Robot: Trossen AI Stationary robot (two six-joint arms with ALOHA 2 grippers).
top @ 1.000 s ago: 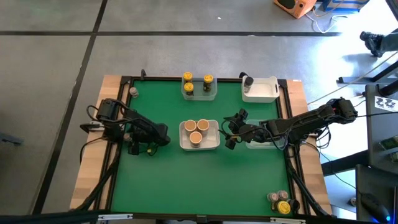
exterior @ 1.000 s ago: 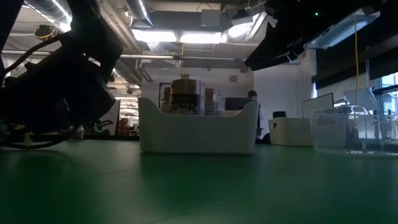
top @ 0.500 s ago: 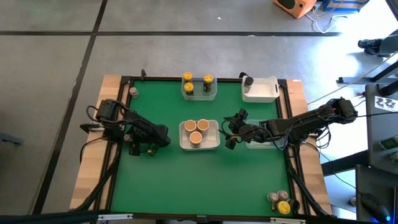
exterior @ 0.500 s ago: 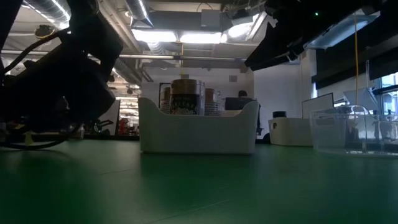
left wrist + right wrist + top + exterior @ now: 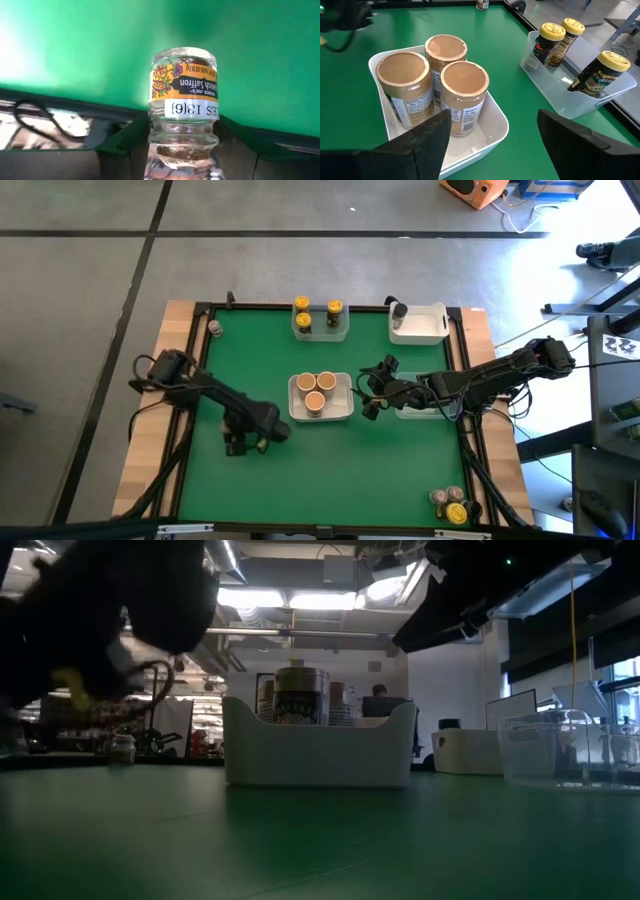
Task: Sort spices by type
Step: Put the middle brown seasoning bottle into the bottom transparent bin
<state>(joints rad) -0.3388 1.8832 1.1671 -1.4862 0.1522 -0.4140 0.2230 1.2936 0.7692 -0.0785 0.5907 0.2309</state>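
Spice jars sit in groups on the green table [image 5: 250,490]: three tan-capped jars [image 5: 316,389] packed in the white tub [image 5: 345,412] at the middle, three yellow-capped jars [image 5: 316,313] in a clear tub [image 5: 341,334] at the far edge, one dark-capped jar [image 5: 399,311] in a white tub [image 5: 430,328] at the far right corner. A few more jars [image 5: 450,504] stand on the near right corner of the table frame, and a single small jar [image 5: 213,328] sits at the far left corner.

Left gripper [image 5: 248,442] is over open mat, just left of and a bit nearer than the middle tub. Its fingers are clenched on a clear saffron jar [image 5: 184,104] with an orange label, held well off the surface with the mat beyond it.

Right gripper [image 5: 370,388] hangs just right of the middle tub, above the mat. Its fingers [image 5: 427,137] are spread wide with nothing between them, the three tan-capped jars straight ahead. A clear tub [image 5: 428,412] lies under the right arm.
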